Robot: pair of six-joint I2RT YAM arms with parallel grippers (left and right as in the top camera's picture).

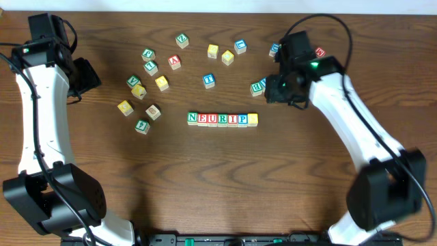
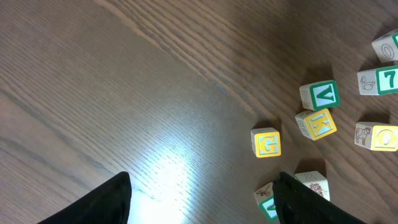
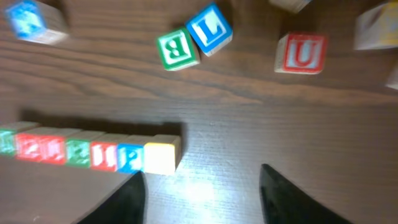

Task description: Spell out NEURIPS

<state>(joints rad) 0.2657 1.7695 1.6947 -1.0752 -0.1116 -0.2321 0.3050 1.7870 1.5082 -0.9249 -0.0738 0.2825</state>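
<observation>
Upper left of the overhead, my left gripper point(image 1: 87, 74) hangs spread wide, holding nothing. I see the NEURIPS row point(image 1: 222, 119) at mid-frame, seven touching, the last yellow-faced. Upper right of it, my right gripper point(image 1: 275, 92) gapes wide too, also empty.

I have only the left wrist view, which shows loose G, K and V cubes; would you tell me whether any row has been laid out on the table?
Observer: Yes, overhead a row of seven cubes lies mid-table, reading N, E, U, R, I, P, then a yellow face with no letter I can read.
Operator: Thank you. Where is the right end effector?
Observer: The right end effector is open and empty, beside the row's end at the yellow cube.
Operator: Are any loose cubes near it?
Observer: A green B cube sits right beside a blue cube, beyond the row.
</observation>
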